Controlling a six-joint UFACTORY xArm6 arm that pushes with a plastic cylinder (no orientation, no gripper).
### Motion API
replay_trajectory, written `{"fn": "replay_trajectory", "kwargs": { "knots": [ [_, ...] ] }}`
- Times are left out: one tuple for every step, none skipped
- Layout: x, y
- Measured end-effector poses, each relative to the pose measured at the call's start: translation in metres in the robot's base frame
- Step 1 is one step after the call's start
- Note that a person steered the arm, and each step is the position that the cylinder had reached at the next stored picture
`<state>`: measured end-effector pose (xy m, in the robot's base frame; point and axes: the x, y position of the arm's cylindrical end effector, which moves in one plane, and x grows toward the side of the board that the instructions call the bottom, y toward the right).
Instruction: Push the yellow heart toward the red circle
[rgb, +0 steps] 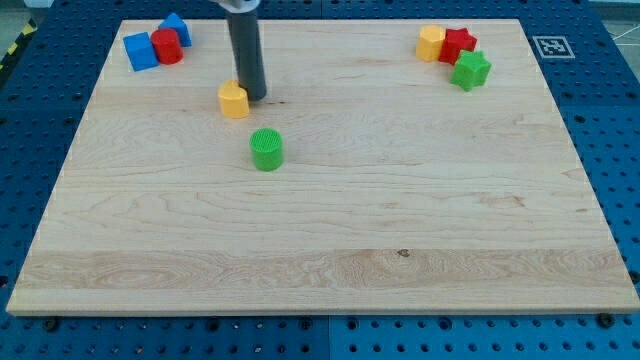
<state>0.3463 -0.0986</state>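
Green cylinder (266, 149) aside, the light, rigid yellow heart (233, 100) should slide easily toward the red circle (166, 46) near the far-left corner, pushed from its right flank, where my tip (252, 97) touches, grasping nothing.

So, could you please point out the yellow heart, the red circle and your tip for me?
yellow heart (233, 99), camera view, on its top face.
red circle (166, 46), camera view, on its front side.
my tip (252, 97), camera view, the rod's very end, at the heart's right edge.
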Motion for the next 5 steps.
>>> {"fn": "replay_trajectory", "kwargs": {
  "knots": [
    [0.008, 0.016],
    [0.033, 0.022],
    [0.042, 0.010],
    [0.040, -0.005],
    [0.008, -0.018]
  ]
}}
